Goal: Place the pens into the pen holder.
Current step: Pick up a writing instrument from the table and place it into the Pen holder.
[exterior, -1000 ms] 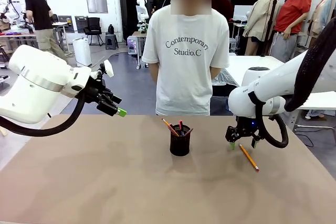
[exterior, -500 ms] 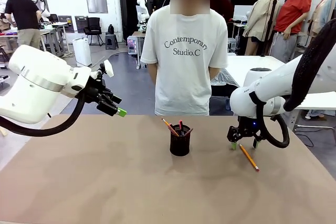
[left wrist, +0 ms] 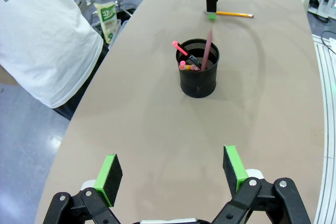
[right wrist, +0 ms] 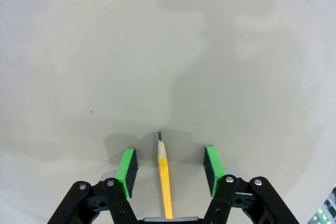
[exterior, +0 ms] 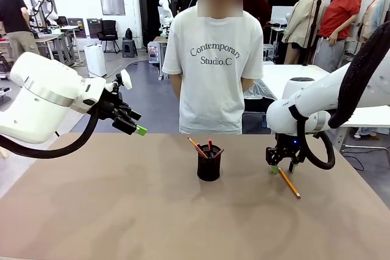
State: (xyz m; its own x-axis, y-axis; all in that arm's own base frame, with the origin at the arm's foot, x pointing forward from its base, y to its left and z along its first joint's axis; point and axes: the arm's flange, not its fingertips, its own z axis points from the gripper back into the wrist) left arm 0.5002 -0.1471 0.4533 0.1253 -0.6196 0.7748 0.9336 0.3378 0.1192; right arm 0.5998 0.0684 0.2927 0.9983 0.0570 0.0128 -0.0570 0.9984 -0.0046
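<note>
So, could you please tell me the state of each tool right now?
Left tool: open, holding nothing, raised above the table.
Right tool: open astride the yellow pencil, pads not yet touching it.

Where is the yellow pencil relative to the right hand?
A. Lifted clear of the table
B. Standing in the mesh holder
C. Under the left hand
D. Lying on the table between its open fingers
D: in the right wrist view the yellow pencil lies flat on the table between the green pads of the right hand, ungripped.
</note>
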